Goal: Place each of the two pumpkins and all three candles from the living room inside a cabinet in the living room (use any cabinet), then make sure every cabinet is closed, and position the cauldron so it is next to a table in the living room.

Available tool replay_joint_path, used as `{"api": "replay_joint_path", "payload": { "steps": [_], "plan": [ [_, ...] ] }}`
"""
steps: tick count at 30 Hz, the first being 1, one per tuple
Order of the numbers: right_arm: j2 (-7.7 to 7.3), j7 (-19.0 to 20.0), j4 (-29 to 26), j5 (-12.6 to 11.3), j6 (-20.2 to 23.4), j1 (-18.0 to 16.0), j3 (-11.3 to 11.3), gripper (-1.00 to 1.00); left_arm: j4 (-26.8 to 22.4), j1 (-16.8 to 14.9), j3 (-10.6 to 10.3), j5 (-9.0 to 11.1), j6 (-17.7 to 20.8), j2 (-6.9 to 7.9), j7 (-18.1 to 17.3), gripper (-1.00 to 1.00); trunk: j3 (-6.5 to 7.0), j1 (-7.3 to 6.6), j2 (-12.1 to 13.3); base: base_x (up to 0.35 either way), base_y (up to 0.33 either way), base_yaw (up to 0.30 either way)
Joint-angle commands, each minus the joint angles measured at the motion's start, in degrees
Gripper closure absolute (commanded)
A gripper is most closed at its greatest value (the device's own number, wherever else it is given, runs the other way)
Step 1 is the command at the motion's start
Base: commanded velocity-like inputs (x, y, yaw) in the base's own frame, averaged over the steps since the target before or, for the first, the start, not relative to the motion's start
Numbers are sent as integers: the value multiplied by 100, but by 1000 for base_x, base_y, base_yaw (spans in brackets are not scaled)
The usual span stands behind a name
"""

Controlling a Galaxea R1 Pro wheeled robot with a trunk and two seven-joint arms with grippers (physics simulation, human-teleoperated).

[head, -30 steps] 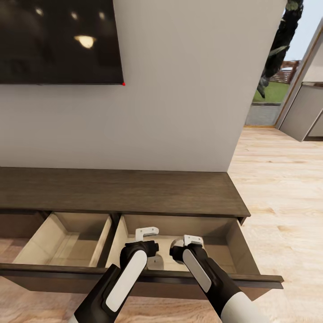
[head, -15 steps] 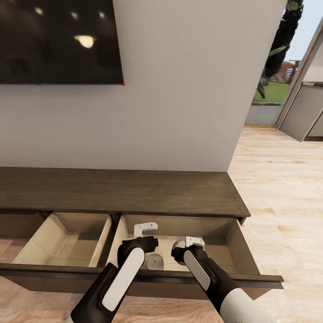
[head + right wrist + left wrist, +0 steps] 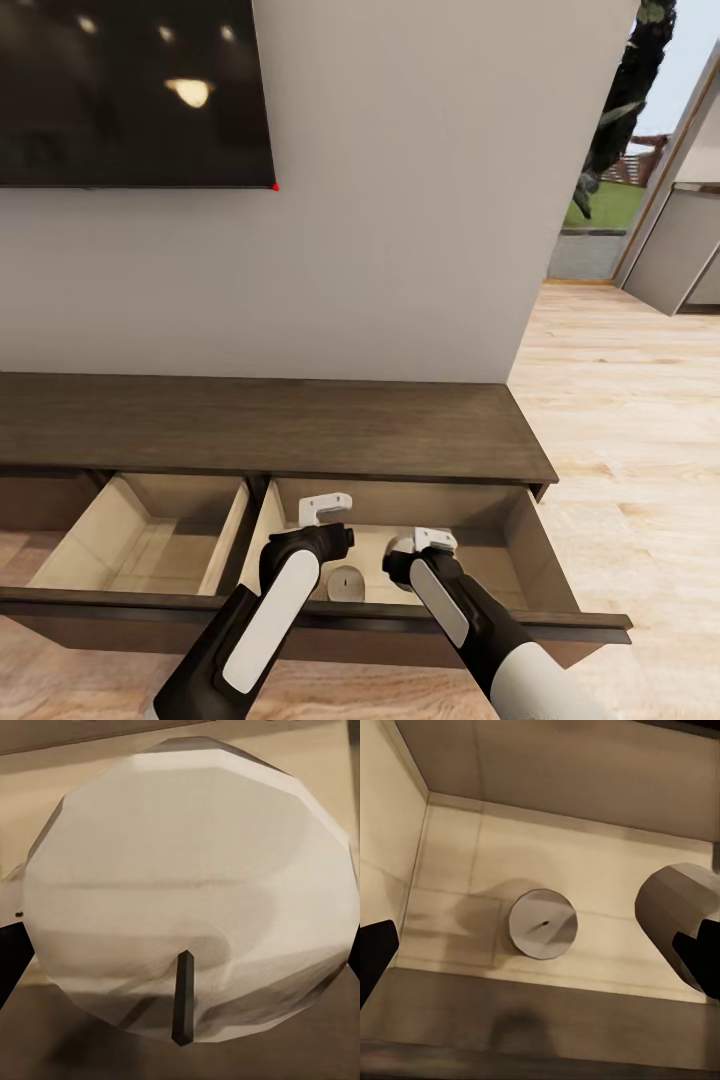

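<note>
From the head, both arms reach into the open right-hand drawer of the long dark brown wooden cabinet [image 3: 270, 425] beneath a wall-mounted black screen [image 3: 130, 90]; wood floor lies at three o'clock. A stubby grey-tan wax candle [image 3: 344, 582] stands between them. The left wrist shows the left claw [image 3: 540, 952] released, that candle upright on pale drawer boards. The right wrist shows the right claw [image 3: 180, 945] clenched on a second grey-tan candle [image 3: 187, 885], probably about to set it down.

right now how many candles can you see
2. One candle stands free on the floor of the open right drawer. The other candle is between the fingers of the right pincer above that drawer. A third may be hidden.
</note>
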Motion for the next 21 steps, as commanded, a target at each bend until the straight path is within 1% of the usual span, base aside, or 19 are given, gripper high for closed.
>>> {"api": "replay_joint_path", "payload": {
  "steps": [1, 4, 8, 11, 12, 13, 15, 16, 17, 19, 21],
  "plan": [
    [-3, -55, 12, -65, -13, -12, 19, 100, -6, -5, -5, 51, 11, 1, 60, -100, -5, -1, -2, 0, 0, 0],
    [-3, -55, 155, -70, -32, -96, 19, 100, -6, -4, 0, 51, 11, -4, 60, -100, -5, -1, -2, 0, 0, 0],
    [-3, -55, 216, -81, -37, -144, 19, 100, -29, -4, -4, 58, 18, -7, 58, -100, -5, -1, -2, 0, 0, 0],
    [-3, -55, 223, -83, -37, -149, 14, 100, -185, 3, -1, 60, 35, 3, 59, -100, -23, 21, -42, 0, 0, 0],
    [-3, -53, 224, -88, -37, -150, 12, 100, -239, 8, 6, 90, 111, 7, 59, -100, -23, 21, -42, 0, 0, 0],
    [-3, -49, 225, -90, -39, -150, 12, 100, -261, 10, 17, 150, 192, 8, 59, -100, -23, 21, -42, 0, 0, 0],
    [-3, 51, 225, -92, -38, -151, 11, 100, -289, 12, 84, 349, 366, 15, 60, -100, -23, 21, -42, 0, 0, 0],
    [-3, 224, 225, -86, -36, -151, 9, 100, -304, 13, 185, 515, 475, 23, 60, -100, -23, 21, -42, 0, 0, 0],
    [-6, 351, 225, -82, -30, -151, 6, 100, -311, 13, 263, 609, 546, 36, 60, -100, -23, 21, -42, 0, 0, 0],
    [-10, 565, 225, -78, -12, -151, 3, 100, -328, 13, 438, 757, 704, 54, 60, -100, -23, 21, -42, 0, 0, 0],
    [-11, 636, 225, -80, 11, -151, 2, 100, -336, 13, 524, 819, 848, 60, 58, -100, -23, 21, -42, 0, 0, 0]
  ]
}}
